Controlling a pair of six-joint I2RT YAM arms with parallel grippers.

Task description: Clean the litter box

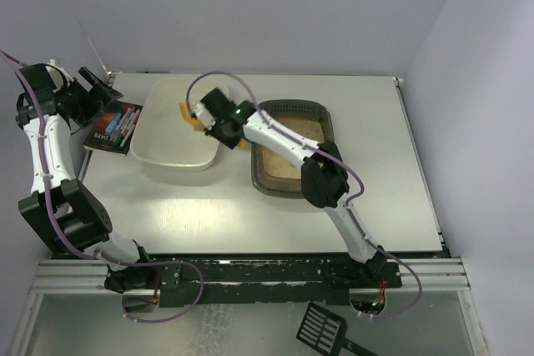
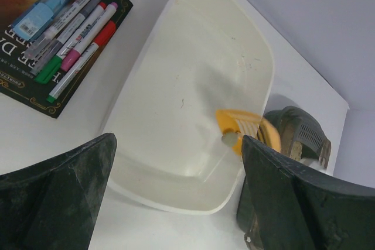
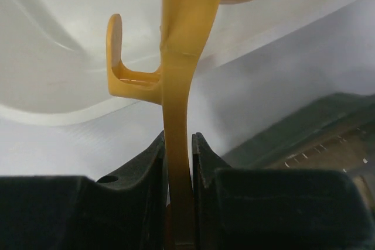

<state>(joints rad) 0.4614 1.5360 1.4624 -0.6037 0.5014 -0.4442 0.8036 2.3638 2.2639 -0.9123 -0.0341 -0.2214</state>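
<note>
The right fingers (image 3: 140, 185) are clamped together on the thin handle of a yellow scoop (image 3: 177, 86), which stands straight up between the two pads in the wrist view. From above, these fingers (image 1: 215, 116) hold the scoop (image 1: 190, 114) over the right-hand side of a white tub (image 1: 171, 152). In the left wrist view a small grey-green lump (image 2: 228, 139) shows at the lower edge of the scoop's slotted head (image 2: 239, 122), above the tub's bare floor (image 2: 187, 74).

The left fingers (image 2: 58, 197) are spread wide apart with nothing between them, hovering off to the tub's left. From above they (image 1: 93, 89) sit at the far left corner of the desk (image 1: 217, 223).

The litter box (image 1: 275, 185) rests on the desk just to the right of the tub, partly under the right arm's forearm, with beige litter (image 1: 279, 166) inside.

Left of the tub lies a dark book (image 2: 23, 89) with several markers (image 2: 79, 33) on top. A black slotted scoop (image 1: 321, 327) lies below the desk's near edge, by the arm bases.
</note>
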